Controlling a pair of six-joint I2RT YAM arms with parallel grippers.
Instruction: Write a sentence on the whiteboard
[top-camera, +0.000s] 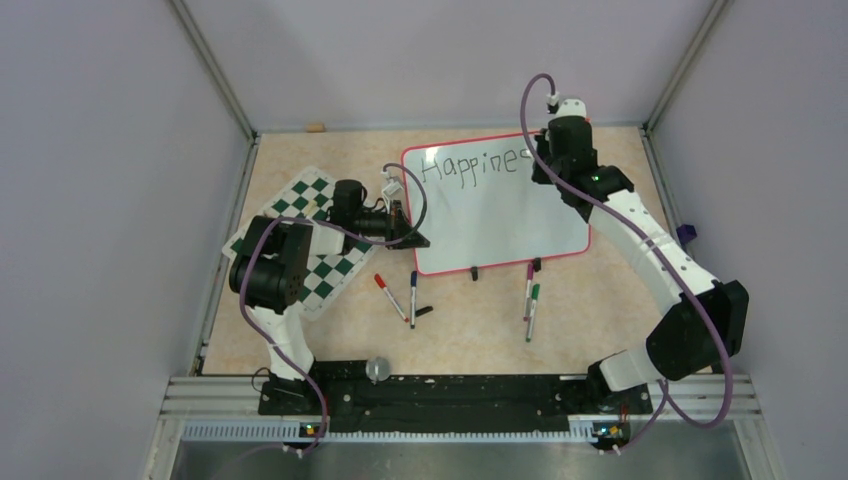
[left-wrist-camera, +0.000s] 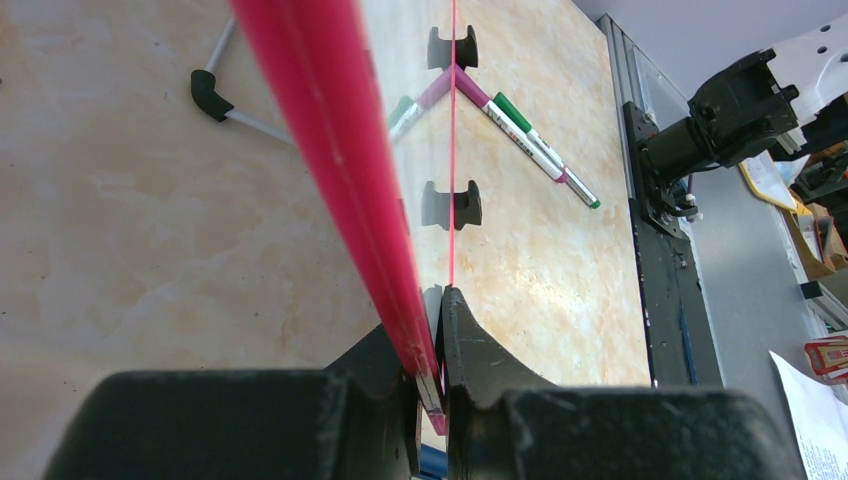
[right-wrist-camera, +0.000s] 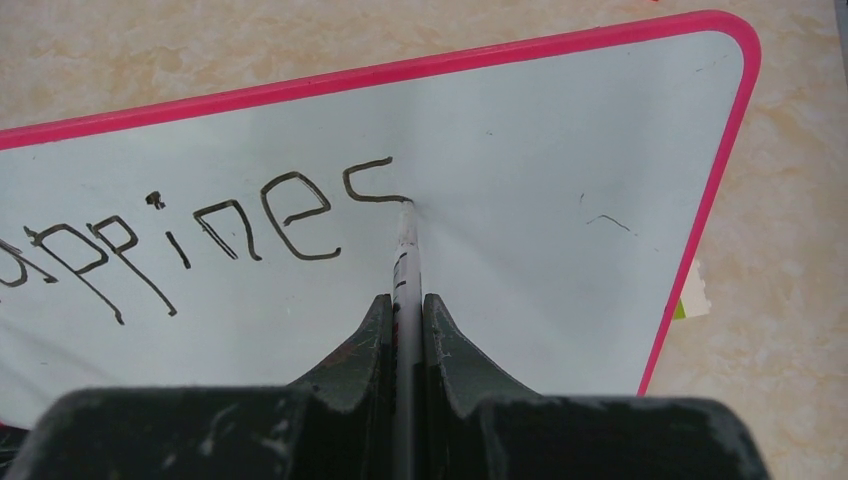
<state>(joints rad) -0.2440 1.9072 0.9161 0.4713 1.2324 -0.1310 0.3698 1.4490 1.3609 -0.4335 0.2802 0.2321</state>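
The whiteboard (top-camera: 500, 210), white with a thin red frame, stands tilted up at the back middle of the table with "Happines" in black across its top. My right gripper (top-camera: 548, 150) is shut on a black marker (right-wrist-camera: 406, 270) whose tip touches the board at the end of the half-drawn last letter of "Happines" (right-wrist-camera: 290, 215). My left gripper (top-camera: 412, 238) is shut on the board's near left corner; in the left wrist view the red frame edge (left-wrist-camera: 340, 170) runs between its fingers (left-wrist-camera: 434, 340). The board's two black feet (left-wrist-camera: 452, 205) show along its near edge.
A green-and-white chess mat (top-camera: 315, 235) lies under the left arm. Loose markers lie in front of the board: a red one (top-camera: 390, 296), a blue one with a black cap (top-camera: 413, 298), and a pink and green pair (top-camera: 531, 298). Grey walls enclose the table.
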